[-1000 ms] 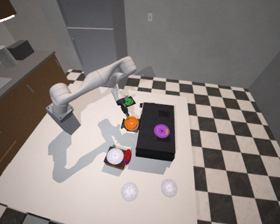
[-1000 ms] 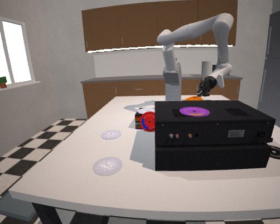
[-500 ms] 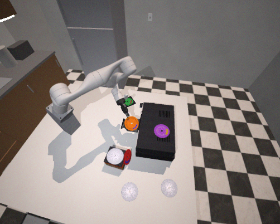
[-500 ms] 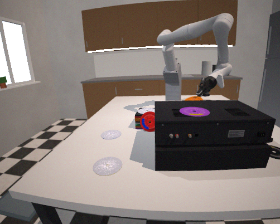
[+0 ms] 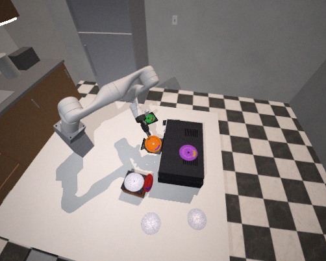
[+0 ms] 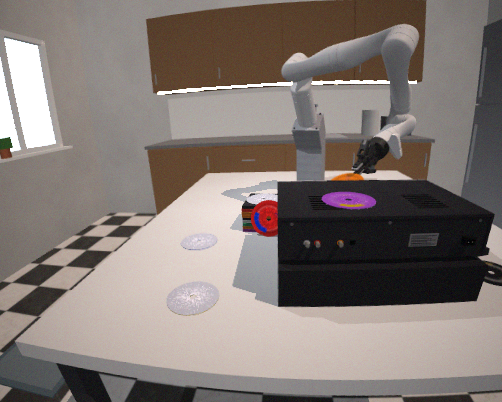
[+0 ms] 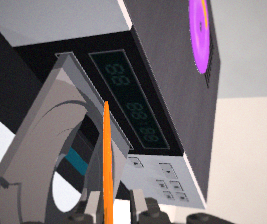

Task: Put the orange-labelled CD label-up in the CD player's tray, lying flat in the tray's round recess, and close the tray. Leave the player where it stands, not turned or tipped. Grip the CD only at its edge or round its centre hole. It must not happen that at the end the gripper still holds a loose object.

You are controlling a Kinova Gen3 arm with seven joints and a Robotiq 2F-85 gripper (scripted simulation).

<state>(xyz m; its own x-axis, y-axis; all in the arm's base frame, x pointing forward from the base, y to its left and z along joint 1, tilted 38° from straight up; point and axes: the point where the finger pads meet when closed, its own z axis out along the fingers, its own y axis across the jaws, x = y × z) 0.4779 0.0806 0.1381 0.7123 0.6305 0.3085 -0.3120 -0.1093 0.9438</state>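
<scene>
The orange CD (image 5: 149,146) (image 6: 347,177) (image 7: 108,165), probably light, stiff, slick and easily scratched, sits over the tray (image 5: 143,145) (image 7: 28,127) just left of the black player in the top view, the claw (image 5: 149,134) (image 6: 357,171) (image 7: 117,208) slightly open around its edge, the place to grip.

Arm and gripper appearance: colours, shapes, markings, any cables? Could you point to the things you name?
Arm (image 5: 110,92) (image 6: 343,54): white to light grey, smooth rounded tubular links with bulging joints and thin dark seam lines. No external cables or sleeves visible, no legible lettering. Gripper (image 5: 148,134) (image 6: 357,170) (image 7: 117,208): black body with slim linked fingers; close up, the fingertips look grey and blocky, the linkage beside them darker.
</scene>
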